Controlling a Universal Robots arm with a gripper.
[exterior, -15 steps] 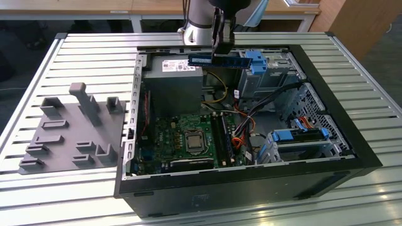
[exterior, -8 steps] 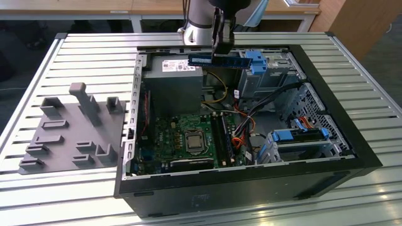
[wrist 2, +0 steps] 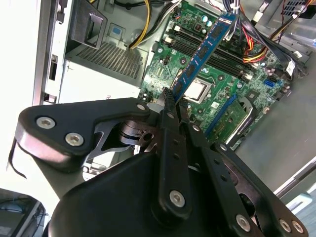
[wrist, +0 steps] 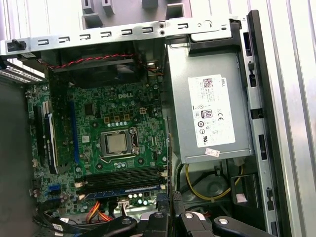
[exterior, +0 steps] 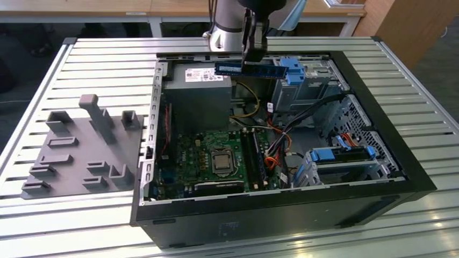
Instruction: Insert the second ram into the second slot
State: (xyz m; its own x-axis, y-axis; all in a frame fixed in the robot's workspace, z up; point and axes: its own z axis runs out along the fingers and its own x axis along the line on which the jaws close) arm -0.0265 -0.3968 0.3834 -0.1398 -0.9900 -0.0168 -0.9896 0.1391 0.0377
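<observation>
Second ram [exterior: 231,68] in raised gripper [exterior: 252,60]

Gripper [wrist: 171,217] above open case [wrist: 98,38] — motherboard [wrist: 148,106], power supply [wrist: 212,81] side by side.

power supply sticker [wrist: 211,117]: white, small print and marks, unreadable
second ram [exterior: 233,69] label: white, too small to read

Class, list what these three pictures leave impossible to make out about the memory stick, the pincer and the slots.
1. Second wrist view: the pincer covers the gripped end of the second ram.
2. Exterior view: the memory slots are too small to tell which are filled.
3. First wrist view: the picture's edge cuts off the pincer.
</observation>
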